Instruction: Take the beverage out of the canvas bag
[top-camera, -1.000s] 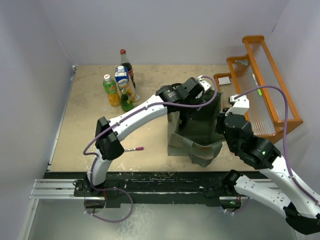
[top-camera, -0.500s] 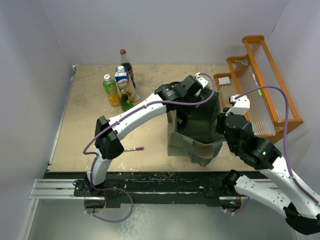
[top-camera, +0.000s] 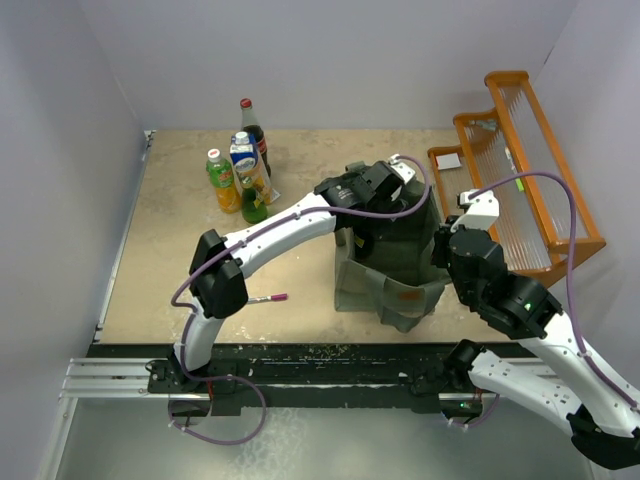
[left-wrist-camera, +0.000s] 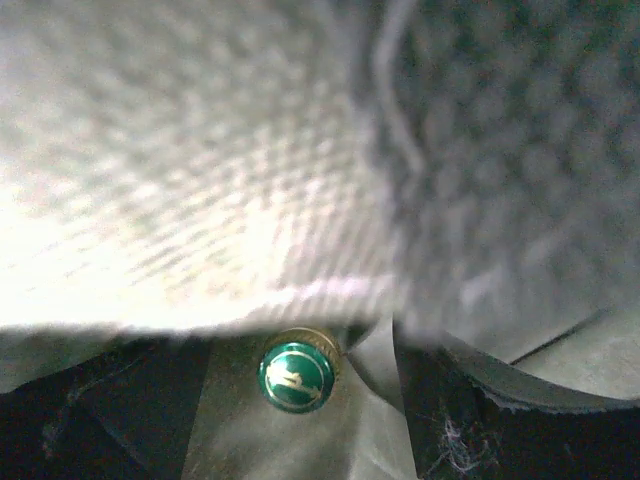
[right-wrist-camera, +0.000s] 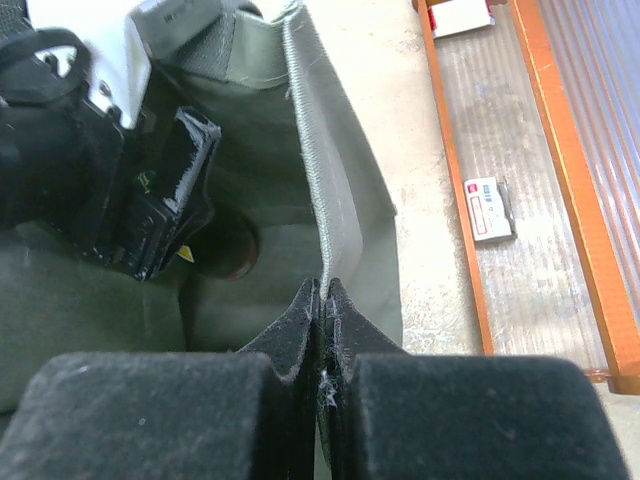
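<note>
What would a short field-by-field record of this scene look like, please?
canvas bag: upright on the table, mouth open
right pincer: shut on the bag's rim
left pincer: inside the bag, opening hidden
green cap: visible deep inside the bag
drinks: grouped at far left, outside the bag
orange rack: right of the bag

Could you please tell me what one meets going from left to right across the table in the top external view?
A cluster of bottles → canvas bag → orange wooden rack.
</note>
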